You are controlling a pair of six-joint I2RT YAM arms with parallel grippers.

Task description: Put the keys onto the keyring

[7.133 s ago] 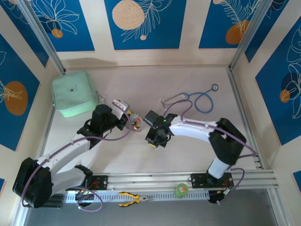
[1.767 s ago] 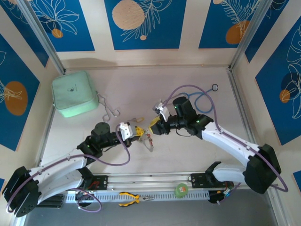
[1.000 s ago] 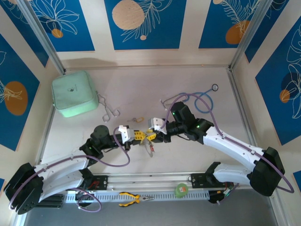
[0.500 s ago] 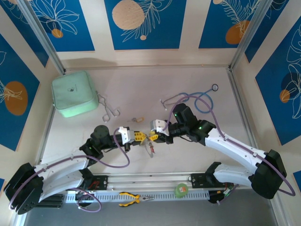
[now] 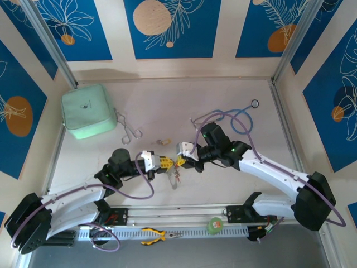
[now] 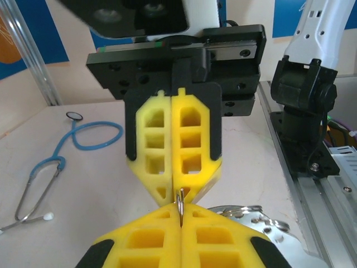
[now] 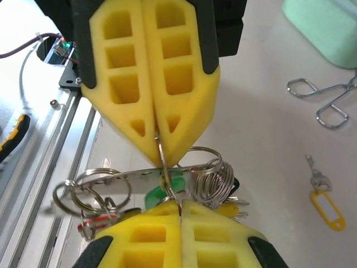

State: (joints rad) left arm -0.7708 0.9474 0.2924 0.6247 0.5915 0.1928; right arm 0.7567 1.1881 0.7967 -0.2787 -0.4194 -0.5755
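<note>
Keyring (image 7: 163, 167): thin silvery wire, held up off the surface (image 5: 167, 100) at centre, a little toward the near edge. It runs straight between two sets of yellow fingertips that meet nose to nose.

Bunch of keys (image 5: 174, 178) hangs just beneath that meeting point: coiled split rings, with green, red and yellow tags showing in the right wrist view.

Left hand (image 7: 158, 146): fingers pressed together, the wire pinched in the seam at the tips. Right hand (image 7: 179, 205): fingers likewise together, clamped on the same wire from the opposite side. Tips nearly touching.

One loose key (image 7: 319, 180) with a yellow tag lies flat on the surface, apart from the bunch, farther from the arm bases. Forceps (image 5: 129, 132) lie beyond it to the left, just beside a mint-green pouch (image 5: 89, 110) at the far left. Blue stethoscope (image 5: 239, 119) lies at far right, behind the right arm. Yellow-handled pliers (image 5: 159, 235) and a green roll (image 5: 215, 225) sit on the rail at the near edge.
</note>
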